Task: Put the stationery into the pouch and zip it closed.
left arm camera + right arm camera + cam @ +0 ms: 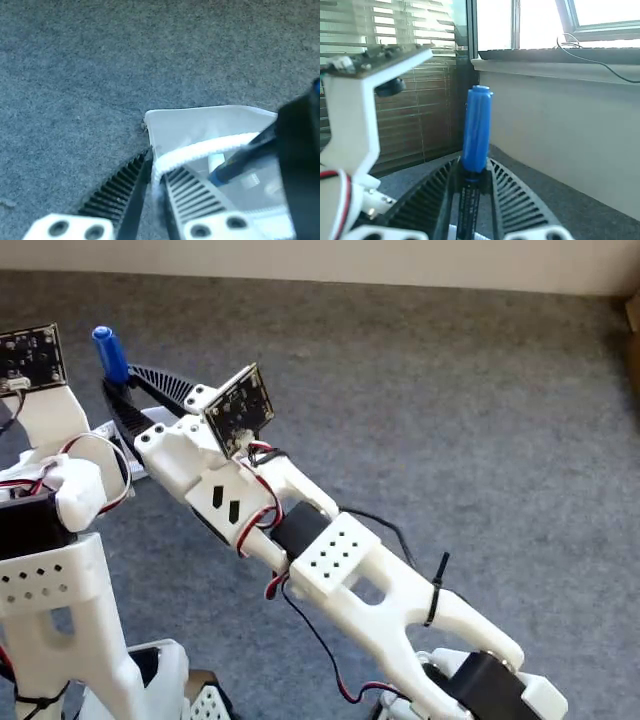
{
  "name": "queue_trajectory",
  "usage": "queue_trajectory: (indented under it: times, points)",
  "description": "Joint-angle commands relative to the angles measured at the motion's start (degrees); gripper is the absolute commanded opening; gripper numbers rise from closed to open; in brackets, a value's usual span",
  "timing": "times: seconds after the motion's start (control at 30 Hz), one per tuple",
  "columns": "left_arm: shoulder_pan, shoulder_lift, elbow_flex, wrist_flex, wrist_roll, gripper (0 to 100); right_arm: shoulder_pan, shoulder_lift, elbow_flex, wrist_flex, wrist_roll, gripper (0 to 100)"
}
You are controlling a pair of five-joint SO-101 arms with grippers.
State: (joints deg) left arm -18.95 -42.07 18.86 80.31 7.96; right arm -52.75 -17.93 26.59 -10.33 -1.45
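Near left, the left gripper is clenched on the zip rim of the translucent white pouch, which is held up above the grey carpeted surface. Just beyond, the right gripper grasps the blue-capped dark marker pen upright, with its lower end at the pouch mouth. Judged progress: insertion is under way. The pen is not yet released and the zip is not yet closed. Whether other stationery already lies inside cannot be told.
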Motion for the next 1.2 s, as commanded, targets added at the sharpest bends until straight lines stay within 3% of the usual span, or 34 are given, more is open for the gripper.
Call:
queue_trajectory:
  times: [0.0,0.1,0.27,0.6,0.83,1.03,1.17]
  points:
    - [0.8,-1.0,-0.2,-1.1,0.5,1,0.8,-0.7,-0.7,-1.6,-0.1,0.7]
    - [0.8,-1.0,-0.2,-1.1,0.5,1,0.8,-0.7,-0.7,-1.5,-0.1,3.3]
    - [0.8,-1.0,-0.2,-1.1,0.5,1,0.7,-0.7,-0.6,-1.4,-0.1,16.5]
    - [0.8,-0.9,1.4,-1.5,0.5,1,0.4,-0.8,-0.5,-1.3,0.2,16.6]
    - [0.8,-0.9,1.3,-1.5,0.5,1,-2.0,-0.9,-0.6,4.4,9.3,16.6]
    - [0.8,-0.9,1.3,-1.5,0.5,1,-2.4,-4.2,-0.4,4.9,9.7,16.6]
    - [0.8,-0.9,1.4,-1.5,0.4,1,-0.6,-9.2,-0.7,10.6,9.6,16.6]
